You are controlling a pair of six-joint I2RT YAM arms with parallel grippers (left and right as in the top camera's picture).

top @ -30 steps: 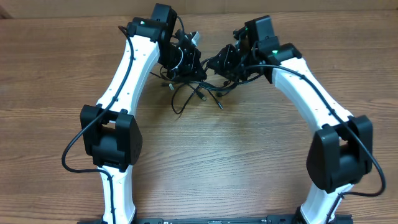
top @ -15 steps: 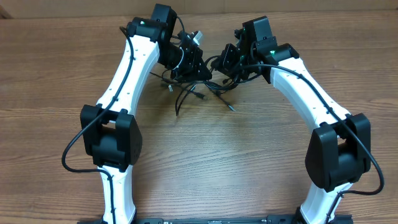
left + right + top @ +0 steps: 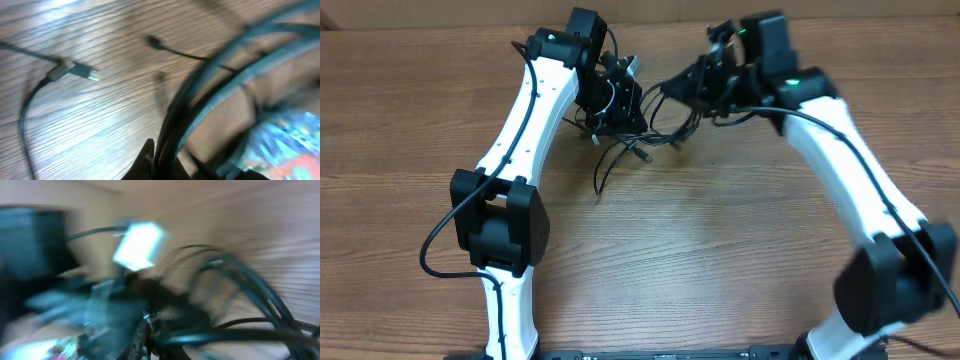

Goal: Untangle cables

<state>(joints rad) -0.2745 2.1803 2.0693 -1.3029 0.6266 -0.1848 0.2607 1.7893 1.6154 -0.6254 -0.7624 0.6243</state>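
Black cables (image 3: 638, 150) hang tangled between the left hand (image 3: 628, 108) and right hand (image 3: 680, 90), both clamped on them.

right gripper (image 3: 698, 84) snapped shut on the cables (image 3: 638, 150), then swung upward. Strands hang in slack loops across top centre, loose ends dragged slightly up.

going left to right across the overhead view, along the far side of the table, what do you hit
left arm → left gripper → cables strung between the two grippers → right gripper → right arm
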